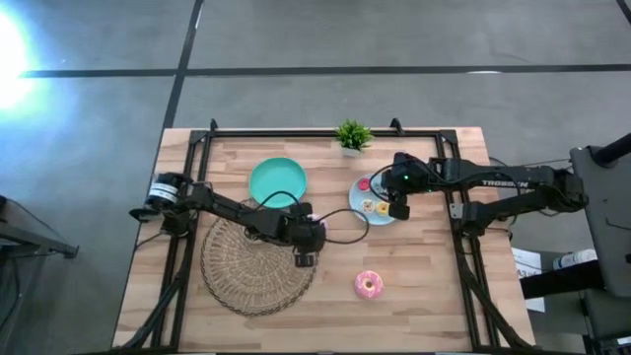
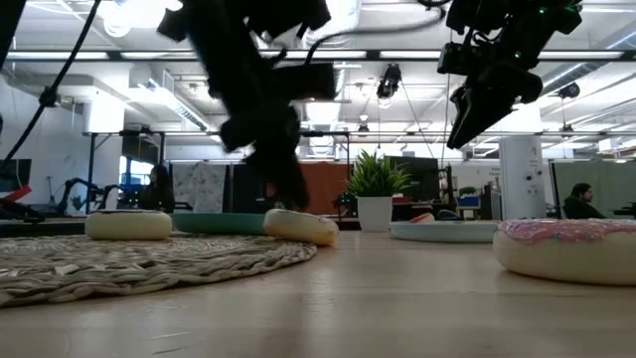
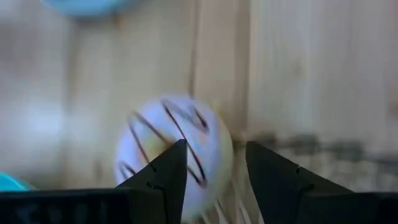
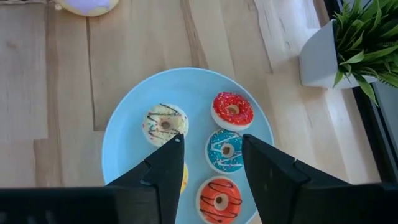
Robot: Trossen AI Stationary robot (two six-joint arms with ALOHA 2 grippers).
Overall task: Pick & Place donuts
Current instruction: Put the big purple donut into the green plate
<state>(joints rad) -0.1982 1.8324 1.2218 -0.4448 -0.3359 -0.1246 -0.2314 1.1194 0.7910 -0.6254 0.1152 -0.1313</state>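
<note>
Left claw (image 3: 211, 171) open over pale donut (image 3: 174, 146); right claw (image 4: 208, 165) — open.

1. The wooden table (image 1: 414, 306) under me is pale planks inside a black frame.
2. A big round woven mat (image 1: 242, 276) lies on my left part of it, near the front edge.
3. A teal plate (image 1: 277, 180) sits just beyond the mat, touching or nearly touching its far rim.
4. A light-blue plate (image 4: 124, 140) sits to my right of the teal one, well apart from the mat.
5. A small potted plant (image 1: 352, 136) in a white pot stands at the table's far edge, near the light-blue plate.
6. Beyond the table I see an open workroom where a person (image 2: 579, 200) sits far off.
</note>
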